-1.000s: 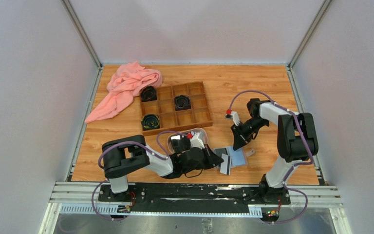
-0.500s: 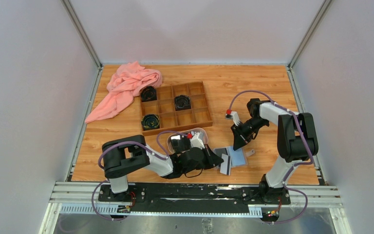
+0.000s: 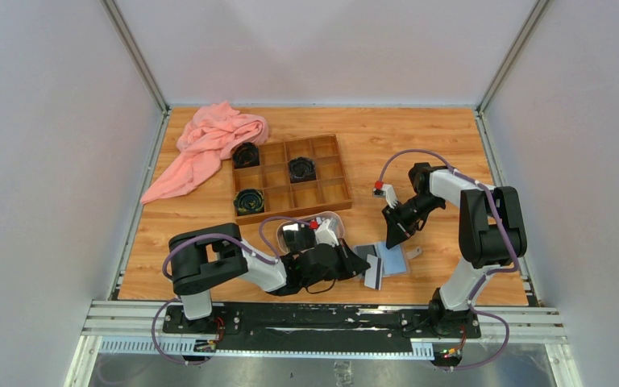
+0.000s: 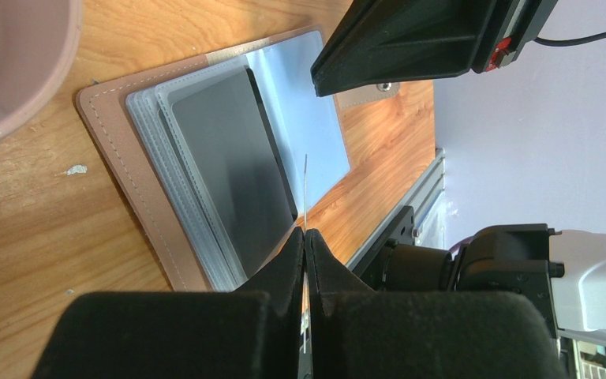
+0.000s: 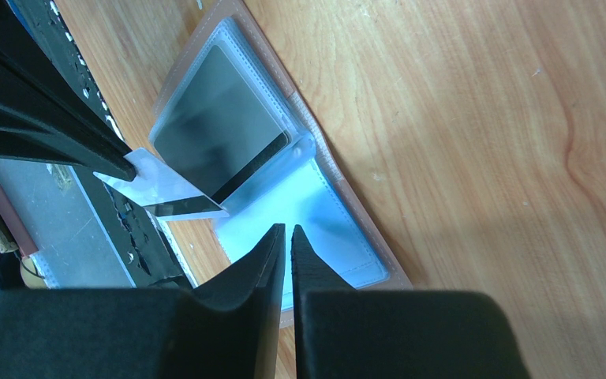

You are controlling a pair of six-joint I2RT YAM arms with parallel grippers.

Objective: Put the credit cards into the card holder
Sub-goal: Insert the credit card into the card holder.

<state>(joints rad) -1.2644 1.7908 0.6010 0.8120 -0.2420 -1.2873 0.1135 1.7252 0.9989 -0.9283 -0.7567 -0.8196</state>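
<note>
The card holder [image 3: 393, 261] lies open on the table, tan-pink outside and pale blue inside. It also shows in the left wrist view [image 4: 138, 201] and the right wrist view [image 5: 327, 209]. A dark credit card [image 5: 213, 134] sits in its clear sleeve. My left gripper [image 4: 304, 235] is shut on a white credit card [image 5: 166, 189], seen edge-on in the left wrist view [image 4: 305, 185], just over the holder's near edge. My right gripper [image 5: 287, 230] is shut and empty, its tips over the pale blue inside, at the far edge [image 3: 392, 239].
An oval pinkish-rimmed tray [image 3: 328, 219] stands just left of the holder, behind my left wrist. A brown wooden compartment box [image 3: 332, 192] with black coiled items stands at the back. A pink cloth [image 3: 209, 141] lies at the back left. The table's front rail is close by.
</note>
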